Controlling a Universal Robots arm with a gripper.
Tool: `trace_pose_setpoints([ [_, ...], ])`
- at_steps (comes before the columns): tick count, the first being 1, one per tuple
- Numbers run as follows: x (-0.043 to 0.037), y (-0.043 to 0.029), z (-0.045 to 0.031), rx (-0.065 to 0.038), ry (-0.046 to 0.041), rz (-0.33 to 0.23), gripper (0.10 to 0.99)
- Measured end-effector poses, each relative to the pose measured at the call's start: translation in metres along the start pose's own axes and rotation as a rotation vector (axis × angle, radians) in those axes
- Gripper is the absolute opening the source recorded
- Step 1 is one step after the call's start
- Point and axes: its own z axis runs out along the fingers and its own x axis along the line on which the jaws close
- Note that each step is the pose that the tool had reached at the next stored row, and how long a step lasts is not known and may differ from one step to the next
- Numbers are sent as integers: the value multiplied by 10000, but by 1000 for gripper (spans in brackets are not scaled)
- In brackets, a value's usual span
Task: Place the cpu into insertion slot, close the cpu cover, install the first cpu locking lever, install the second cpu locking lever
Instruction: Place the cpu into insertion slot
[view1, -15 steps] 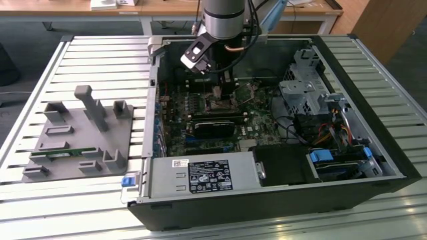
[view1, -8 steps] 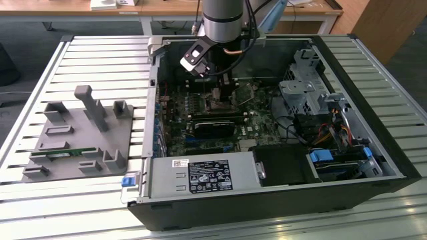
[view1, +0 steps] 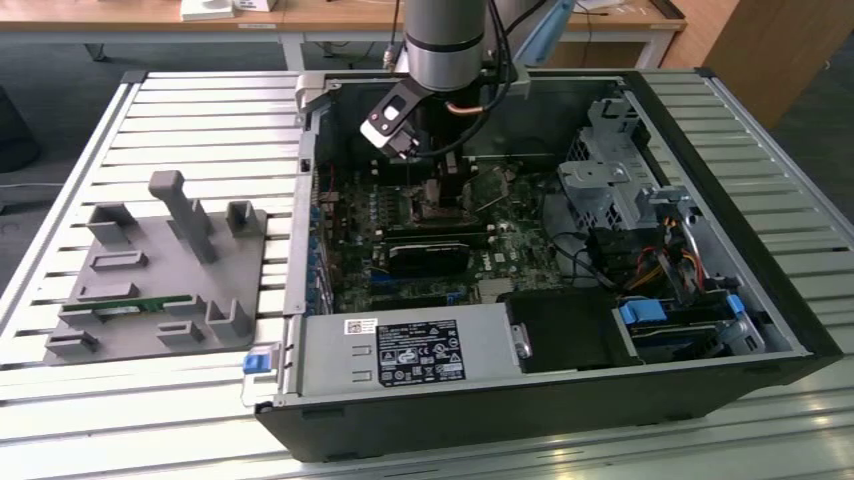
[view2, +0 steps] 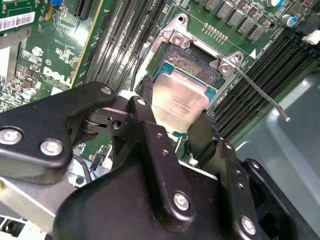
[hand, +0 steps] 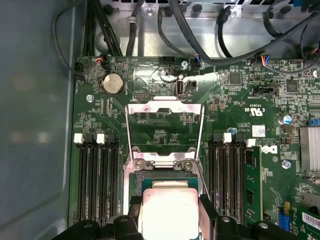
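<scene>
On a slatted white table (view1: 200, 120), in an open black computer case (view1: 561, 410), the black two-fingered gripper (view2: 177, 107) clamps the pale square cpu (view2: 180, 97) over the silver-rimmed insertion slot (view2: 192, 62), its thin silver cpu cover (hand: 164, 106) flipped back to admit it.

Arm (view1: 445, 40): silver-grey tube w/ dark band at base. Under the tube: black-and-white box (view1: 391, 122), thin orange cable (view1: 467, 106). Gripper (view2: 176, 105) under the tube too: matte black, angular links, silver screws (view2: 181, 201), two black fingers (view2: 197, 132).
</scene>
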Motion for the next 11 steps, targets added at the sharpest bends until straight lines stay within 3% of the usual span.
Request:
trace_pose_setpoints([
  [11,1,-8,99,0,-6,0,529],
])
